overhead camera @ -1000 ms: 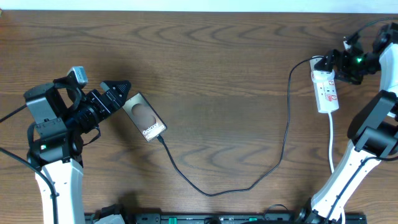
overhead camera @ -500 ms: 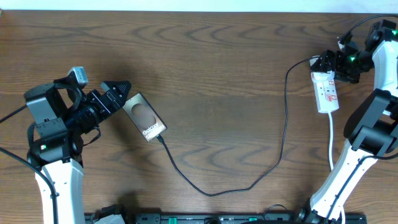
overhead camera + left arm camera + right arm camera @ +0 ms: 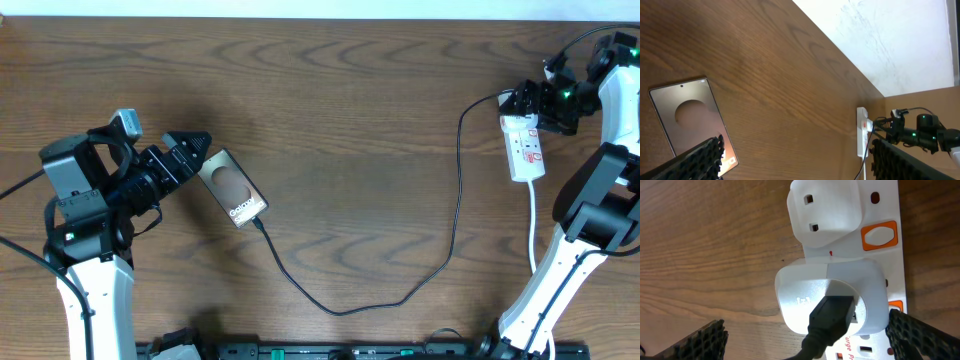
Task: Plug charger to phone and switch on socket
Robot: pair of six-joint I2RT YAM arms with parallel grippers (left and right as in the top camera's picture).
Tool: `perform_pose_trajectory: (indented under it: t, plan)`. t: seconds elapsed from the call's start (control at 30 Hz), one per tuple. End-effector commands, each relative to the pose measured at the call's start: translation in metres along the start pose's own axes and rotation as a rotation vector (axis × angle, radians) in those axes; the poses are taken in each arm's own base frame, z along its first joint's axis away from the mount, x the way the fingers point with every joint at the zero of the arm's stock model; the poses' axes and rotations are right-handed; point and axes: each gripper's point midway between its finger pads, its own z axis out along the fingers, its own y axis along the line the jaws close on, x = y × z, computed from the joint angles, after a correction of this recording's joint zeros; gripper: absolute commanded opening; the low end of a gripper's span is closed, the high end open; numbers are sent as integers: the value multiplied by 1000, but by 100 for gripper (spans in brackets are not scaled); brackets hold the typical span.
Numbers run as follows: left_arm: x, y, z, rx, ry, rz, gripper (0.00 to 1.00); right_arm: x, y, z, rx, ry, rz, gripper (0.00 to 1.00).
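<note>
The right fingers (image 3: 925, 340) were nudged over the socket (image 3: 527, 155), held open (left fingers (image 3: 695, 160) also open, by the phone (image 3: 232, 188)), so switching on looked lined up.

Even, bright light; soft shadows, sharp focus throughout.

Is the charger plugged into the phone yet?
Plugged in, it appears: the charger tip meets the phone at its lower edge in the overhead view.
</note>
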Motion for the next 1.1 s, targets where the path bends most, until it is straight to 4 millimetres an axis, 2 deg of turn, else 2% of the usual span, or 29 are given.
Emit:
perform_pose_trajectory:
  t: [0.0, 0.2, 0.43, 0.63, 0.77, 0.83, 1.07]
  plan:
    - [0, 3, 1, -9, 1, 17, 92, 9, 10, 25, -55, 58, 23, 99]
    - [0, 4, 1, -9, 1, 17, 92, 16, 11, 31, -58, 81, 43, 99]
    - [0, 3, 1, -9, 1, 17, 92, 26, 14, 52, -117, 92, 58, 99]
    - [0, 3, 1, -9, 1, 18, 93, 24, 8, 52, -79, 88, 73, 99]
    - [0, 4, 1, -10, 1, 36, 93, 23, -5, 38, 15, 102, 80, 99]
    - [0, 4, 1, -10, 1, 36, 92, 18, -11, 21, 60, 96, 103, 99]
    - [-1, 5, 1, -16, -2, 35, 92, 7, -5, -33, 71, 59, 121, 99]
